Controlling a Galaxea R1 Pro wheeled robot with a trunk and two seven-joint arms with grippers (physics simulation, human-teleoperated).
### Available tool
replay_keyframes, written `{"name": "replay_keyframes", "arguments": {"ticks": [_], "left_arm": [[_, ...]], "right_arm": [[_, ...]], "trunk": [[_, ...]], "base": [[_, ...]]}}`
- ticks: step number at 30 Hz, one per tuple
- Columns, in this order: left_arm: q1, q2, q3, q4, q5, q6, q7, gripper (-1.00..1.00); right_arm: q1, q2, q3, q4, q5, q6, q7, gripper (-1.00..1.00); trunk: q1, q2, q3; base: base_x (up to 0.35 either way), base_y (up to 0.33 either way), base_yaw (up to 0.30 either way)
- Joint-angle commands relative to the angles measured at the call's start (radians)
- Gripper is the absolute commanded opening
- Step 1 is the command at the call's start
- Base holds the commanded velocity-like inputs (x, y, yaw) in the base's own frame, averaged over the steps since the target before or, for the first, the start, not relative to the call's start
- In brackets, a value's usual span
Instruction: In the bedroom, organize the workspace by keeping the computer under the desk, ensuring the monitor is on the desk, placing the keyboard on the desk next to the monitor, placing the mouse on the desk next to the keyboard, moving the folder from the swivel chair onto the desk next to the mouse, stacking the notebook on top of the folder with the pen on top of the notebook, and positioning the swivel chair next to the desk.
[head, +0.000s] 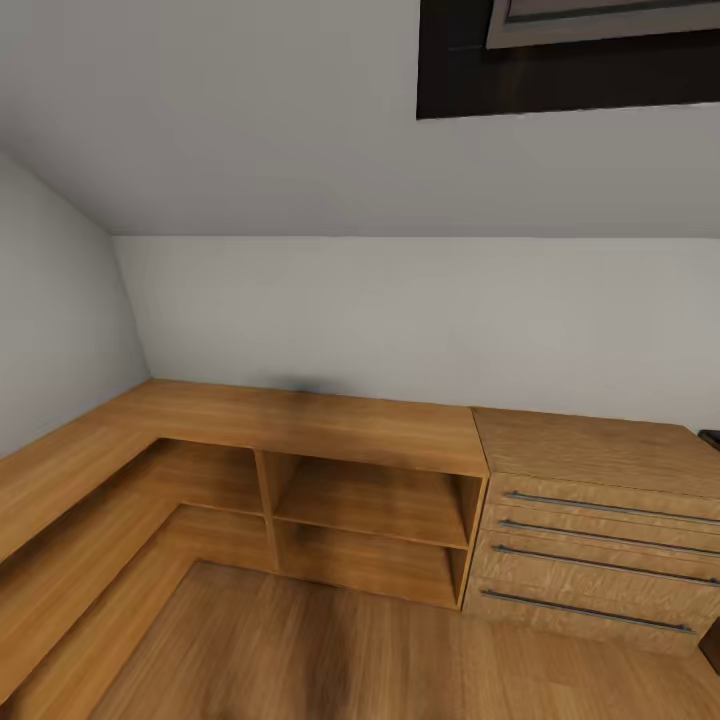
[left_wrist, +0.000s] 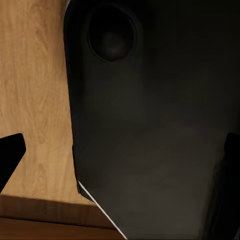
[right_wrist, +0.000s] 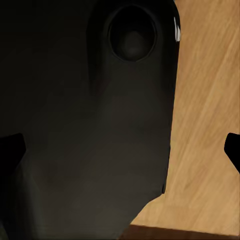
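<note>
The desk, monitor, keyboard, mouse, folder, notebook, pen, computer and swivel chair are out of view. In the left wrist view my left gripper (left_wrist: 120, 155) is open, its dark fingertips (left_wrist: 10, 156) far apart, with nothing held. It hangs in front of a dark rounded part of my own body (left_wrist: 150, 125), above the wood floor (left_wrist: 35, 100). My right gripper (right_wrist: 120, 150) is open too, fingertips (right_wrist: 233, 150) spread wide and empty, beside the same dark body (right_wrist: 90, 125) over the wood floor (right_wrist: 205, 125).
Ahead stands a light wooden L-shaped shelf unit (head: 300, 420) with open compartments (head: 370, 500), running along the left wall. A drawer unit (head: 600, 540) with several bar handles adjoins it on the right. A dark edge (head: 711, 438) shows at the far right. A dark-framed window (head: 570, 50) sits high up.
</note>
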Motion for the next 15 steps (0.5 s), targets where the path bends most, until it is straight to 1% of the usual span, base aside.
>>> {"name": "replay_keyframes", "arguments": {"ticks": [1,5,8,15], "left_arm": [[0.000,0.000,0.000,0.000,0.000,0.000,0.000,1.00],[0.001,-0.023,-0.001,-0.018,-0.003,-0.003,-0.003,1.00],[0.001,-0.037,-0.003,-0.023,-0.005,-0.003,-0.004,1.00],[0.001,-0.040,-0.003,-0.026,-0.006,-0.003,-0.005,1.00]], "right_arm": [[0.000,0.000,0.000,0.000,0.000,0.000,0.000,1.00],[-0.002,0.023,0.000,0.002,0.002,0.000,-0.003,1.00],[-0.002,0.031,-0.001,0.001,0.002,-0.001,0.000,1.00],[-0.002,0.032,0.000,-0.006,0.000,-0.038,0.005,1.00]], "trunk": [[0.000,0.000,0.000],[0.000,0.000,0.000],[-0.011,0.021,0.009],[-0.038,0.070,0.031]], "base": [[0.000,0.000,0.000],[0.000,0.000,0.000],[0.000,0.000,0.000],[0.000,0.000,0.000]]}}
